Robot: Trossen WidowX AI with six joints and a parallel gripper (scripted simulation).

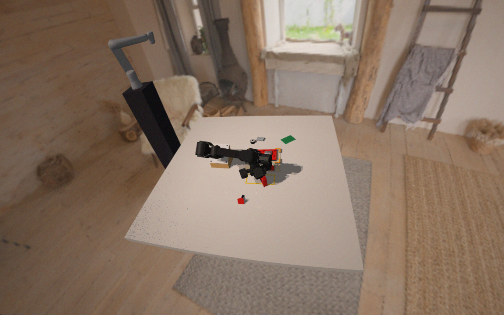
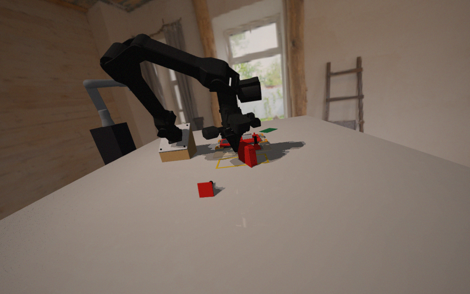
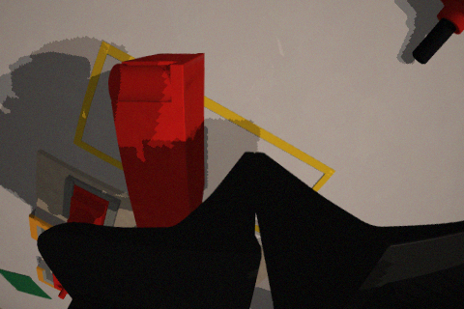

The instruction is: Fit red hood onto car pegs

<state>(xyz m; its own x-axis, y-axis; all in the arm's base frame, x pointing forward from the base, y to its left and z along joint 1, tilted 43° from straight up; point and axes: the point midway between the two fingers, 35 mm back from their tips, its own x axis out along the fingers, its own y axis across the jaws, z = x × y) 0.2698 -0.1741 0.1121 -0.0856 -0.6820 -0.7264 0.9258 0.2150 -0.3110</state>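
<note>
The red hood stands on one of its sides, not roof up, across the yellow outline on the table. My gripper is shut with nothing between its fingertips. It points down beside the hood, close to it in the wrist view; whether they touch I cannot tell. In the top view the arm hides the fingertips. The red chassis sits in the jig behind the hood, partly covered by the arm. Its engine and pegs are mostly hidden.
The yellow outline surrounds the hood's place. A small red part with a black pin lies nearer the front. A green sheet, a wheel and a grey piece lie behind the jig.
</note>
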